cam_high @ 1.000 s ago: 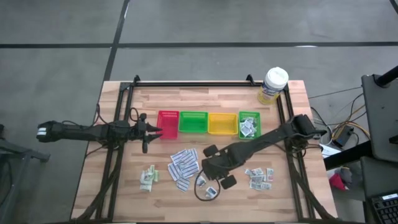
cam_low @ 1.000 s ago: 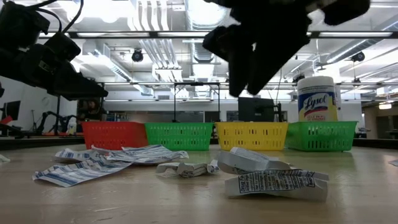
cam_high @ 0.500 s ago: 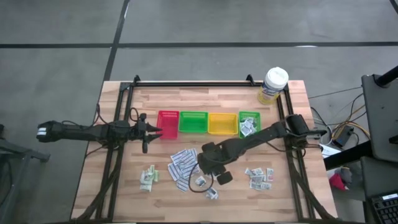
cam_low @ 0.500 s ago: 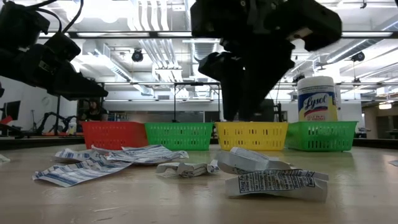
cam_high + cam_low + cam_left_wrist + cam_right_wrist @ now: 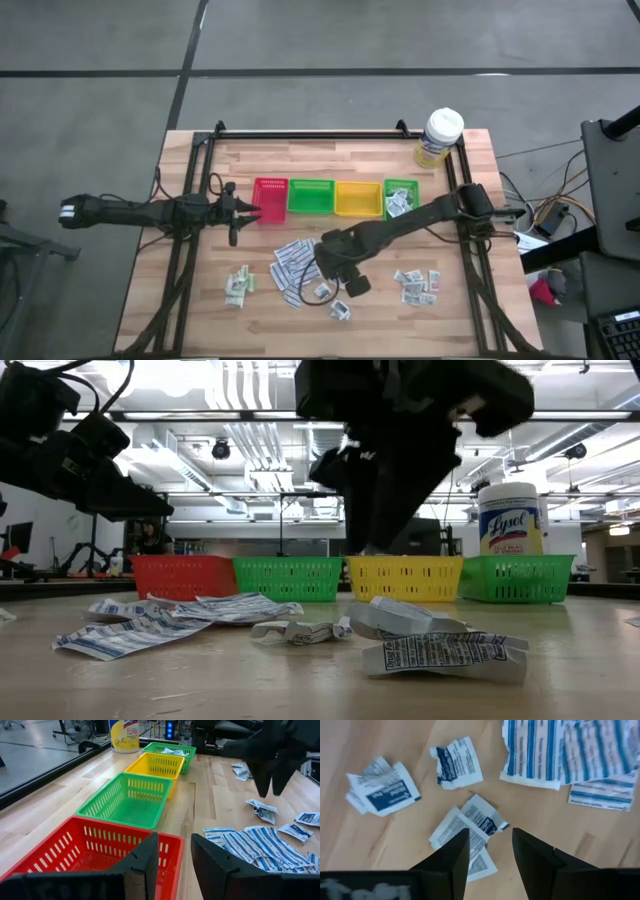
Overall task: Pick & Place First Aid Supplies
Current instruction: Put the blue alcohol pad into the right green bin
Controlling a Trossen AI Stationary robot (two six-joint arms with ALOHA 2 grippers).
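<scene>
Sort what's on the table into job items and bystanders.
Job:
- blue-striped strips
- small printed packets
- green-white sachets
- packets at the table's right
- four trays: red tray to green tray

Bystander:
- Lysol tub

your two arms are dark, near black, built of slim jointed links. the left arm carries a white band near its outer end. each tool ends in two flat, dark, wedge-shaped fingers with squared edges.
</scene>
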